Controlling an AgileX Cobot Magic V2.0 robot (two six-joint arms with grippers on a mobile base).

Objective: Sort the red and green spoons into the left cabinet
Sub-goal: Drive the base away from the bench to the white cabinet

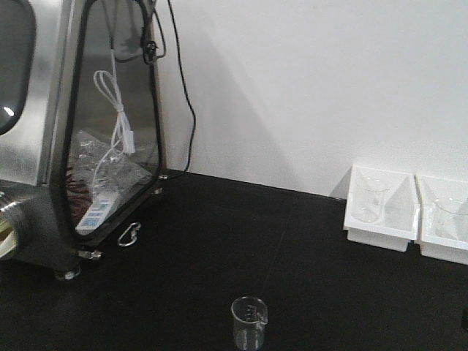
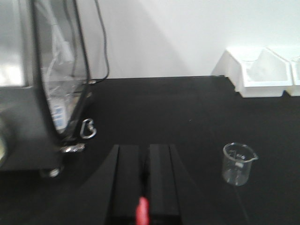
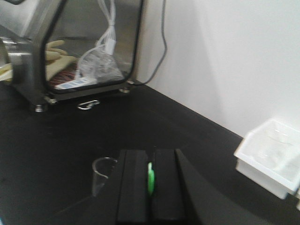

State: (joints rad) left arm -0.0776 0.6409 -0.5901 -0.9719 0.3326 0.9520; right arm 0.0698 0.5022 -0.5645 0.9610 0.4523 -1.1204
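In the left wrist view my left gripper point(image 2: 144, 152) is shut on the red spoon point(image 2: 142, 210); only a short red piece shows between the black fingers, low in the frame, above the black benchtop. In the right wrist view my right gripper point(image 3: 153, 154) is shut on the green spoon point(image 3: 150, 177), a thin green strip pinched between the fingers. Neither gripper shows in the front view. The pale grey-white left cabinet with its shelf is out of view.
A small glass beaker point(image 1: 249, 320) stands on the black benchtop point(image 1: 219, 248), also in the left wrist view point(image 2: 239, 163) and the right wrist view point(image 3: 101, 176). A steel glove-box chamber point(image 1: 73, 146) stands at left, a carabiner point(image 1: 129, 235) beside it. White trays point(image 1: 380, 208) with beakers sit at the right wall.
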